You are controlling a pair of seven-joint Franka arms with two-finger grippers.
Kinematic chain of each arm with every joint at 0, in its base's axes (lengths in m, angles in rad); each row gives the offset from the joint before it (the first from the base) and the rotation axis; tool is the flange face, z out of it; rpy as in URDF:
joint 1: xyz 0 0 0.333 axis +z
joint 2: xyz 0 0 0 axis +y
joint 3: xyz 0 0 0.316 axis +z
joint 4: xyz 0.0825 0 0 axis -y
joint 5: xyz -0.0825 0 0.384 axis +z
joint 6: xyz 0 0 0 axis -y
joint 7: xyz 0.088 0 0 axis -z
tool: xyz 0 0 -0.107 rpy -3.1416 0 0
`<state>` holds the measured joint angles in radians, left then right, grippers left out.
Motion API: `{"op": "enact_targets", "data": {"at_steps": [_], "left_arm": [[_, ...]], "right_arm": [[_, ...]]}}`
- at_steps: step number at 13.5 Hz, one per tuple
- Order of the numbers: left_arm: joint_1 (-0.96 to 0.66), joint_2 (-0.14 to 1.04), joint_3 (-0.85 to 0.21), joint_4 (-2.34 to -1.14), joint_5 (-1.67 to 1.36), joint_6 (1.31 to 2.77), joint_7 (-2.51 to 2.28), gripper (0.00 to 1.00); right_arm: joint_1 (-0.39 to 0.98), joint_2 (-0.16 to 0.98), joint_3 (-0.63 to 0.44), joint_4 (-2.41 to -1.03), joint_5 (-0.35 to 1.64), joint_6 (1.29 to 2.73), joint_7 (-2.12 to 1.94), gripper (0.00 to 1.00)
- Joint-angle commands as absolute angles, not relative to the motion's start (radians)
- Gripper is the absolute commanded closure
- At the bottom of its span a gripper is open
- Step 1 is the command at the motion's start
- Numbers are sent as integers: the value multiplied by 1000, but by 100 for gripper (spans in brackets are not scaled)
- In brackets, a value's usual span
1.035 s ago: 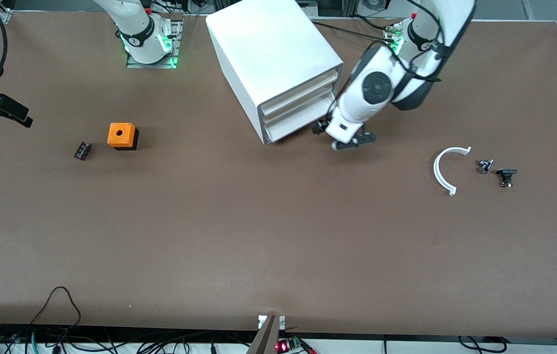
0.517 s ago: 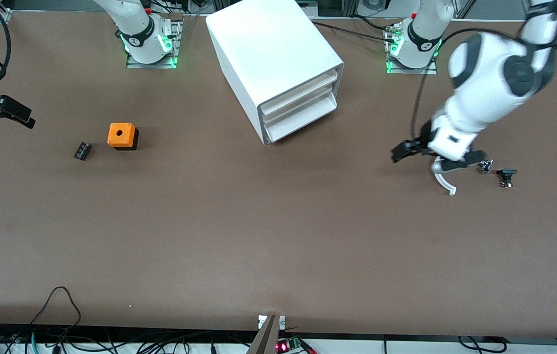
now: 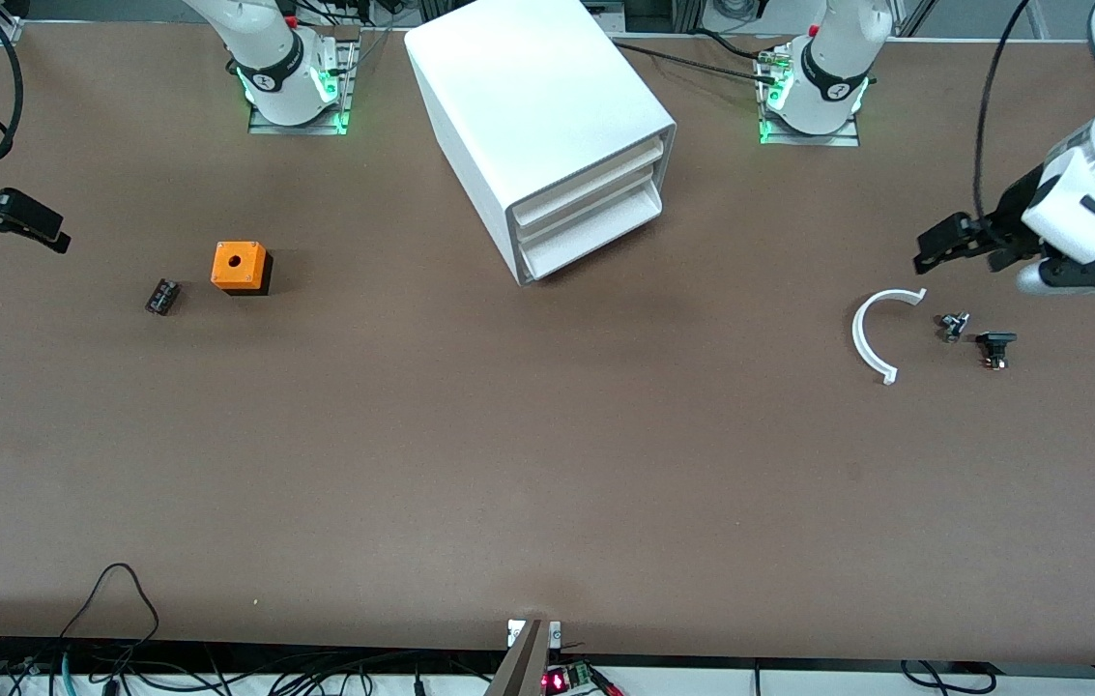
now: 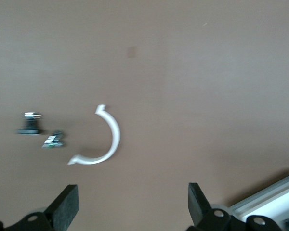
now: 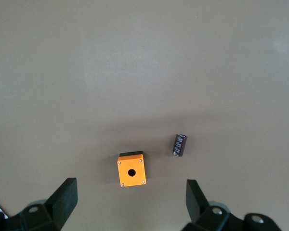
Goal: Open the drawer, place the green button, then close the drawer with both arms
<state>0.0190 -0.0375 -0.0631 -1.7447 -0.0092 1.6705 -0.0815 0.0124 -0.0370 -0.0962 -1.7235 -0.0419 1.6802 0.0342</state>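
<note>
The left gripper (image 3: pixel 1040 256) hangs in the air at the left arm's end of the table (image 3: pixel 547 483). Its two black fingers (image 4: pixel 65 207) are spread wide and hold nothing. Just below it on the table lie three small things: a white curved strip (image 3: pixel 871 333), a tiny grey and silver part (image 3: pixel 953 325) and a switch with a black cap (image 3: pixel 995 346). The tiny part may be the button, but it is too small to tell, and no green cap shows.

The right gripper (image 3: pixel 11 220) hangs at the right arm's end of the table, and that arm waits there. Its fingers (image 5: pixel 62 199) are wide apart too, with nothing between them. Near it on the table sit an orange cube (image 3: pixel 240 266) with a hole on top and a small dark block (image 3: pixel 161 296) just beside the cube.

The white cabinet (image 3: pixel 537 116) stands in the middle, between the two grippers and well apart from both. Its lowest drawer (image 3: pixel 590 237) is pushed in.
</note>
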Motion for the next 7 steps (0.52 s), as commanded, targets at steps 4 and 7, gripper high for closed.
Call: {"op": "enact_targets", "data": {"at_steps": [4,7], "left_arm": [[-5,-37,-58,-1643,118,1575,-52,0],[-12,-37,-57,-1638,103,1575,-54,0]], "right_arm": [[15,-25,-97,-1709,-29,1683,23,0],[14,-25,-97,-1706,-29,1680,21,0]]}}
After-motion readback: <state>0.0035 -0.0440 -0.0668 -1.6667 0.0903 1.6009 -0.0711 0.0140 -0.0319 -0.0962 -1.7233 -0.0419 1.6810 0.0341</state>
